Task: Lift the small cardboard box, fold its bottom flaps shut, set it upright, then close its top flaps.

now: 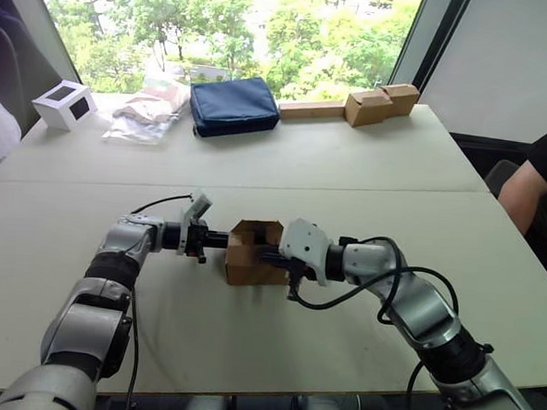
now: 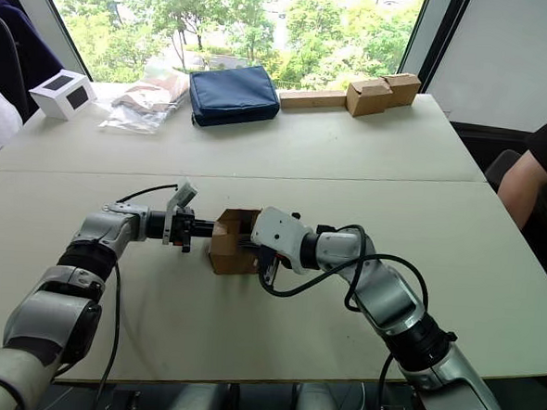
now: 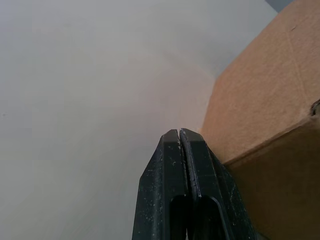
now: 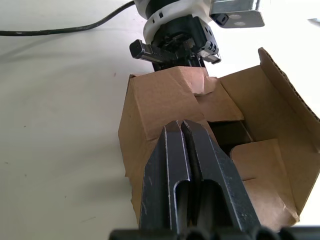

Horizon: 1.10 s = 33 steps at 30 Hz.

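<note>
Right wrist view has the box (image 4: 210, 145) standing upright on the surface (image 1: 369, 164), mid-way between the two arms, its open end facing up, flaps (image 4: 175, 100) partly folded inward. It looks light, thin corrugated card: stiff along the walls, easily creased at the flaps, so the walls seem the safer hold. The right claw is closed, empty, tips at the inner flaps. The left claw (image 3: 179, 134) is also closed, holding nothing, pressed beside the box's far wall.
</note>
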Each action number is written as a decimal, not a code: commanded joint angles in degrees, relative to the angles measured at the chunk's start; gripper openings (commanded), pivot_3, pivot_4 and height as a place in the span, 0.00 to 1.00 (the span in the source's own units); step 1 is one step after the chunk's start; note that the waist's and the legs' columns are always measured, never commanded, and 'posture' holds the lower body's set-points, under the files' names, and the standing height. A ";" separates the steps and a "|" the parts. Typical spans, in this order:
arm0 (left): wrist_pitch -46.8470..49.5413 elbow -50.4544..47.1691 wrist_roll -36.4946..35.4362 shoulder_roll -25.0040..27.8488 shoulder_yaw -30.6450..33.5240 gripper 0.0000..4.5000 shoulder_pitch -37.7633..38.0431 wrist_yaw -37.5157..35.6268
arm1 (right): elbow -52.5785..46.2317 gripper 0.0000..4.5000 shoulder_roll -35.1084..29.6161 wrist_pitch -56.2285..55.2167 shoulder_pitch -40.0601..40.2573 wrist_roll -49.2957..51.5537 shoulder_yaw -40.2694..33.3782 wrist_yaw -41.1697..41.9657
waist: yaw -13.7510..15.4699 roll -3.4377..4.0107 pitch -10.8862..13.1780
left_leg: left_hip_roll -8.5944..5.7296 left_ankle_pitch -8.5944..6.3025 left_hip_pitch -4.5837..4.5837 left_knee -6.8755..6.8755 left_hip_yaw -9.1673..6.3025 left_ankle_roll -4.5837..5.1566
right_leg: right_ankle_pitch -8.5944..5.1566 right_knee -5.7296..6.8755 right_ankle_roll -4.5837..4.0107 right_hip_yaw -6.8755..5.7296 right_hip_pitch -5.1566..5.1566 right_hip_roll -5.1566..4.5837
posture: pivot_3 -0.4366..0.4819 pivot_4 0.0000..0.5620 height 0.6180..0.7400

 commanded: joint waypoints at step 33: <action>22.14 -55.29 -21.65 12.29 1.86 0.01 24.61 10.97 | 1.18 0.00 3.58 -0.87 -4.53 7.77 -8.70 4.57 | 0.06 0.02 -0.01 | 0.03 0.04 0.15 -0.11 -0.04 -0.10 | -0.01 -0.08 -0.03 0.06 0.14 -0.22 | 0.48 0.27 0.98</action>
